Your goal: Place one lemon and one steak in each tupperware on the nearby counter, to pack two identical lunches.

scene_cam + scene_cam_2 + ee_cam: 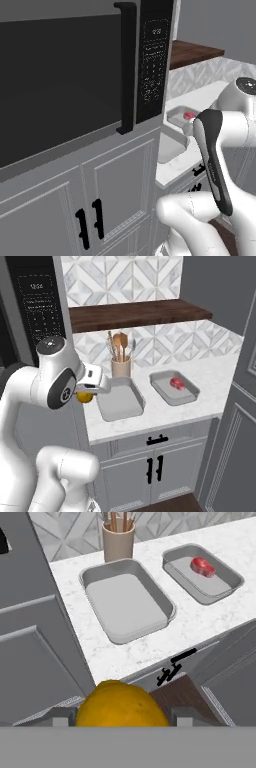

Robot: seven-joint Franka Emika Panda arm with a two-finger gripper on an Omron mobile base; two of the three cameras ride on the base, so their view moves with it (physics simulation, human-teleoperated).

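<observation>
My gripper (121, 718) is shut on a yellow lemon (121, 704), held in the air in front of the counter (200, 624) and beside the tall cabinet. In the right base view the lemon (84, 397) peeks out under the hand, just left of the empty tupperware (120, 401). That empty tupperware (125, 604) lies left on the white counter. The second tupperware (220, 587) lies to its right and holds one red steak (203, 566). The left base view shows that tray (176, 117) and the steak (189, 116) behind my arm.
A tall grey cabinet with a black microwave (60, 75) stands close on the left. A beige utensil holder (118, 542) sits behind the empty tray. A dark wooden shelf (135, 313) hangs above the counter. A grey panel (240, 406) bounds the right side.
</observation>
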